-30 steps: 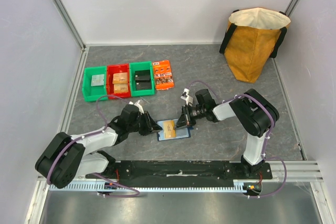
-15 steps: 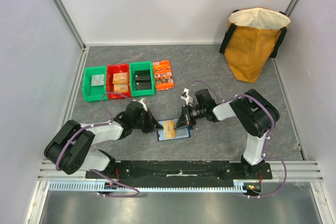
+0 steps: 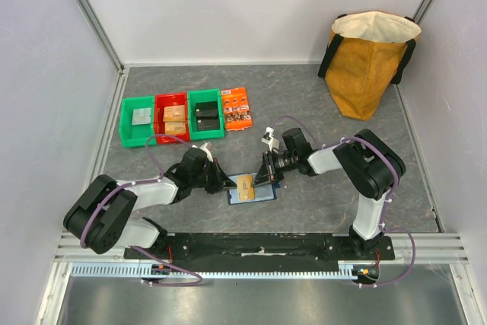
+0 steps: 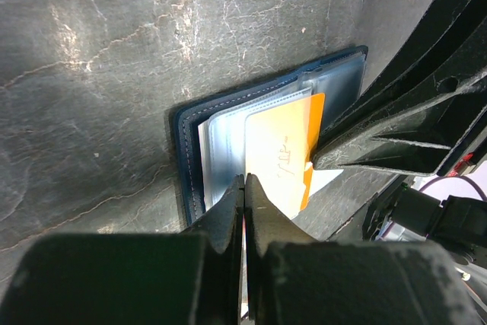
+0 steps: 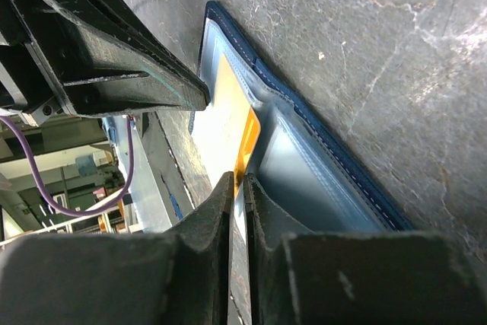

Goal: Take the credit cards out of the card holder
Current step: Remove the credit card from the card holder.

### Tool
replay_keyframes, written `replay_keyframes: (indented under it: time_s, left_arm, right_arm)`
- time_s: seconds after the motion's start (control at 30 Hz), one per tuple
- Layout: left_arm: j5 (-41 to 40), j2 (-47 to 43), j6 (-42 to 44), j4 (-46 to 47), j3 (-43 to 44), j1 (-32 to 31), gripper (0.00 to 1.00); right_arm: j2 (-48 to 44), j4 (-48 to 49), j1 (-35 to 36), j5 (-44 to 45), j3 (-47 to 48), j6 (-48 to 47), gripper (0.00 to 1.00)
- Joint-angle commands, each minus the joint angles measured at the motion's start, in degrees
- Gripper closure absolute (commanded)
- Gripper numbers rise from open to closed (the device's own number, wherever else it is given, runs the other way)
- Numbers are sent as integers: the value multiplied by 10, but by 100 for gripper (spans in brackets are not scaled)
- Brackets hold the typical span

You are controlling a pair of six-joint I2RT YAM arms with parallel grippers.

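Grey stone-look table (image 3: 319,104), white walls round it. The card holder (image 4: 186,154) lies open and flat betw. my two tools, right at both sets of tips.

My left gripper (image 4: 243,188) is closed tight. Its tips meet inside the holder, at the tan-gold card's left edge. Can't tell if it nips a sleeve lip or just presses there. My right gripper (image 5: 240,188) is narrow, only a thin slit betw. the jaws. The tan-gold card (image 4: 278,161) runs its orange edge into that slit. Whether it's actually pinched, I can't tell.

Key relation: the card is part out, w/ a strip along one edge bare and the rest under clear plastic. The bare edge faces the right tips and the covered end faces the left tips. Its long axis looks approx. across the right fingers. So I judge the pull goes straight back along the right tool's own approach, away from the left one, which should pin the holder. Risk: the holder drags along if that hold is weak.

Can't tell if the other sleeves hold more cards.

Fwd of the left tool, well apart:
- outer green bin (image 3: 125,129) w/ a grey flat piece
- red bin (image 3: 172,100) w/ tan blocks
- inner green bin (image 3: 205,95) w/ black pieces
- orange packet (image 3: 237,109) just beside that bin

Far fwd and outboard of the right arm stands a mustard tote bag (image 3: 365,74), upright, mouth open, contents not visible.
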Motion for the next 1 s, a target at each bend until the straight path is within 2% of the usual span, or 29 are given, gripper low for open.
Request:
replay_keyframes:
  time_s: [0.0,0.13,0.33,0.67,0.83,0.97]
  left_arm:
    - [-32,0,20,-47,-18,0,98]
    - [-32,-2,20,-48,-20,0,98]
    - [-32,-5,22,-50,-21,0,98]
    - [-31,-5,23,-50,-23,0,98]
    - [-35,-7,20,-52,-27,0,98]
    - [-37,-10,19,-53,-28,0,98]
  right_arm:
    - [8,10,4,7,17,5,85]
    - [13,18,7,3,21,10,84]
    - [22,42,10,-7,23,26,79]
    - [33,39,13,-4,34,29,79]
    - [26,13,12,3,35,5,100]
    - [12,-37,-2,12,33,-32,100]
